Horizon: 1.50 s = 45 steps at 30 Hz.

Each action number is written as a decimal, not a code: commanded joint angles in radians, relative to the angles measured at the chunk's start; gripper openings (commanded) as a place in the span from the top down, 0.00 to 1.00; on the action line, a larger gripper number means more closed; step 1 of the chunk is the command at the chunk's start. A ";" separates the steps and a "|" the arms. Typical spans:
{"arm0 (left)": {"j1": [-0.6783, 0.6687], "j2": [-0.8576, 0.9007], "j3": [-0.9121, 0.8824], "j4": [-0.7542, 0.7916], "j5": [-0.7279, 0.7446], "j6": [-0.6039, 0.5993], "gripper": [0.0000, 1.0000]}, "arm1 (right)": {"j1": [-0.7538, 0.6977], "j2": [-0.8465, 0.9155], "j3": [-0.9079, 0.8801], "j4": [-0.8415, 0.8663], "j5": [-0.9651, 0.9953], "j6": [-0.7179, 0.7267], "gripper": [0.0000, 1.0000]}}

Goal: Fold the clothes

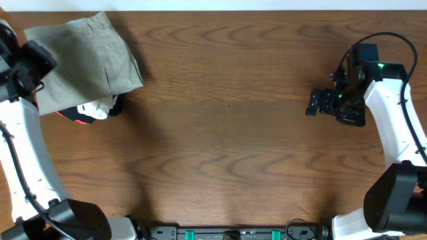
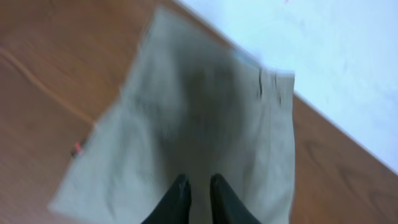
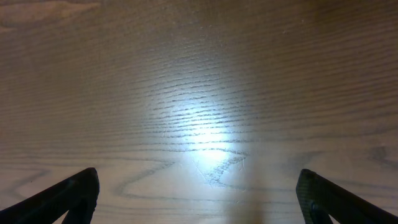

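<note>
As khaki trousers (image 1: 83, 57) are overhung by the left gripper (image 2: 199, 185), jaws nearly closed, the right gripper (image 3: 198, 177) is held wide-open over wooden surface (image 1: 227, 133).

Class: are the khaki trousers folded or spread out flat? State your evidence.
Folded. The trousers lie as one compact, roughly square bundle, no legs stretched out, partly over a white garment.
</note>
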State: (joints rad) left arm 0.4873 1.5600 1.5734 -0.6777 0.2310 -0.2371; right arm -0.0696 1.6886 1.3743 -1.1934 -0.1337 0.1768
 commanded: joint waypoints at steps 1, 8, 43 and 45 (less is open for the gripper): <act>-0.017 -0.008 -0.004 -0.049 0.058 -0.056 0.88 | -0.002 0.002 0.000 -0.002 0.007 0.010 0.01; -0.084 -0.028 -0.004 -0.067 0.092 -0.057 0.71 | -0.002 0.002 0.000 -0.002 0.007 0.009 0.01; -0.130 -0.028 -0.006 -0.092 0.091 -0.056 0.02 | -0.002 0.002 0.000 -0.002 0.007 0.010 0.01; -0.130 -0.028 -0.006 -0.092 0.091 -0.056 0.02 | -0.002 0.002 0.000 -0.002 0.007 0.009 0.01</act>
State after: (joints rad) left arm 0.3588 1.5558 1.5696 -0.7635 0.3153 -0.2939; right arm -0.0696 1.6886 1.3743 -1.1934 -0.1337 0.1768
